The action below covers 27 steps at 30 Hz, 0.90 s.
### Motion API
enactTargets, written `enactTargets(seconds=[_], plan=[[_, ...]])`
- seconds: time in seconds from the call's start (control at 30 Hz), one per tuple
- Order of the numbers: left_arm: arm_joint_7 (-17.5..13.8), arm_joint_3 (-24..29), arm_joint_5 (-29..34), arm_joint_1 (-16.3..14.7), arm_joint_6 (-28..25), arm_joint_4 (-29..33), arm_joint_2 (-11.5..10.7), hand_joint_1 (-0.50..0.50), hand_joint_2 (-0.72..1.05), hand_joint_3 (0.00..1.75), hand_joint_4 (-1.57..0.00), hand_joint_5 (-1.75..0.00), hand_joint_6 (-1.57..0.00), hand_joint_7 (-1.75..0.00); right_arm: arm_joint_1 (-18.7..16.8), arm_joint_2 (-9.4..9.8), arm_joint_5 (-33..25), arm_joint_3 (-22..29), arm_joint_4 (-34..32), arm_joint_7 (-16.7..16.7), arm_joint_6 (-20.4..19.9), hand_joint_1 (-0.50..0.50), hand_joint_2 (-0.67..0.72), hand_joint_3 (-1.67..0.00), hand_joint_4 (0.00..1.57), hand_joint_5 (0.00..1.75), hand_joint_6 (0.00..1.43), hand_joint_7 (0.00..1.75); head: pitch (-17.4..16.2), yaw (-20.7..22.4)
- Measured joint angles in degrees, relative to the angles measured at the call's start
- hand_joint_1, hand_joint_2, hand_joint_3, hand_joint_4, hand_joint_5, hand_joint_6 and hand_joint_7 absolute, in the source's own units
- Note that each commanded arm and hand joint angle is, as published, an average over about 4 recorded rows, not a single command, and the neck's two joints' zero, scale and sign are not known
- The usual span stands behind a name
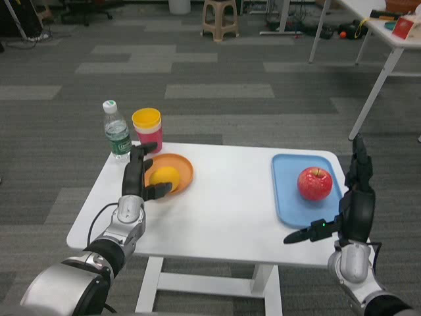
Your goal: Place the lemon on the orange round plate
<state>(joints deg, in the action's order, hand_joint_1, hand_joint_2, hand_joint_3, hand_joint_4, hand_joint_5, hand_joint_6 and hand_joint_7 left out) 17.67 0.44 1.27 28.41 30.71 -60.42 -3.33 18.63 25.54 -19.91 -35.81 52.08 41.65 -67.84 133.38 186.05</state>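
The left hand (139,176) stands upright over the table's (223,217) left part, palm toward the lemon (164,176), its fingers (138,158) reaching up and apart, with the thumb stretched under the fruit's near side. Whether the thumb touches the lemon cannot be told; nothing is gripped.

The right hand (352,204) hangs at the table's near right corner, fingers pointing up and spread, thumb sticking out to the left, holding nothing.

Just beyond the left fingertips stand a water bottle (117,131) and stacked cups (147,129), close to the far edge. Bare tabletop stretches from the left thumb to a blue tray (289,204) with an apple (314,183), just left of the right fingers.

The lemon lies on the orange plate (181,168), right beside the left fingers, on their right.
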Motion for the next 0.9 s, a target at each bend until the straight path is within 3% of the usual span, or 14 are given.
enactTargets(seconds=[0.2,0.4,0.63,0.7,0.77,0.9], plan=[[-3.1,-0.8,4.3,-6.4,10.1,9.2,-0.4,0.50,1.05,0.09,0.00,-0.67,0.00,-0.91,0.1,-0.02,0.0,0.1,0.0,0.0,0.0,-0.21,0.47,0.00,0.11,0.00,0.00,0.00,-0.2,-0.2],[-6.2,-6.1,13.4,-9.5,19.9,14.9,-2.2,0.50,0.98,0.09,0.00,-0.54,0.00,-0.91,0.1,-0.03,0.0,0.3,0.1,0.0,0.0,-0.21,0.47,0.00,0.11,0.00,0.00,0.00,-0.3,0.0],[-9.3,-14.1,19.7,-12.3,21.9,22.1,-4.1,0.50,1.05,0.09,0.00,-0.51,0.00,-0.91,0.1,-0.03,0.0,0.3,0.2,0.0,0.0,-0.21,0.47,0.00,0.11,0.00,0.00,0.00,-0.1,-0.1],[-9.7,-17.7,22.7,-12.4,22.8,22.5,-4.7,0.50,0.91,0.09,0.00,-0.46,-0.03,-0.91,0.1,-0.03,0.0,0.3,0.2,0.0,0.0,-0.21,0.47,0.00,0.11,0.00,0.00,0.00,-0.1,-0.1],[-10.1,-22.3,26.8,-12.3,23.8,22.6,-5.2,0.50,0.69,0.09,0.00,-0.41,-0.18,-0.91,0.1,-0.03,0.0,0.3,0.2,0.0,0.0,-0.21,0.47,0.00,0.11,0.00,0.00,0.00,-0.1,-0.2],[-10.6,-28.8,33.2,-11.1,24.4,23.5,-5.9,0.50,0.52,0.09,0.00,-0.31,-0.71,-0.91,0.1,-0.03,0.0,0.3,0.3,0.0,0.0,-0.21,0.47,0.00,0.11,0.00,0.00,0.00,0.0,-0.4]])
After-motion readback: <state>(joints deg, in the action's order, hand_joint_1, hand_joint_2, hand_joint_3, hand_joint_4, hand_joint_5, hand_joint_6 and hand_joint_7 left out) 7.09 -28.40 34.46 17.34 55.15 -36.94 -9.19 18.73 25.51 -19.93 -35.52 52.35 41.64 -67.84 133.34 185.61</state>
